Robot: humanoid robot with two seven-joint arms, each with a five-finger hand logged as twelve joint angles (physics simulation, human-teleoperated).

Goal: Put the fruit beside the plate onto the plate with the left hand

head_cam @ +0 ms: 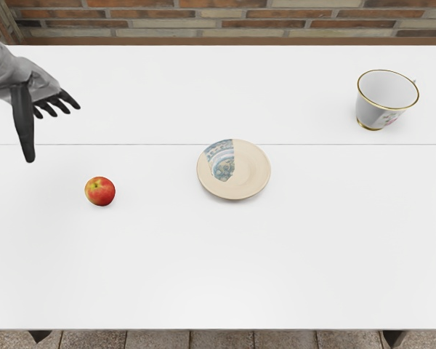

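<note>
Left hand (40,102) hovers at the counter's (218,276) far-left, fingers spread, empty: pre-grasp stance, I'd judge. Apple (100,191) sits on the counter below it, well left of the plate (248,174), nothing between. Plate bare. Cup (385,99) far right, irrelevant.

The white table (218,269) bears an apple (99,191), a plate (234,170) and a cup (385,98).

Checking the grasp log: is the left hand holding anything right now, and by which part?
Nothing. The left hand is open and empty, away from the apple.
</note>
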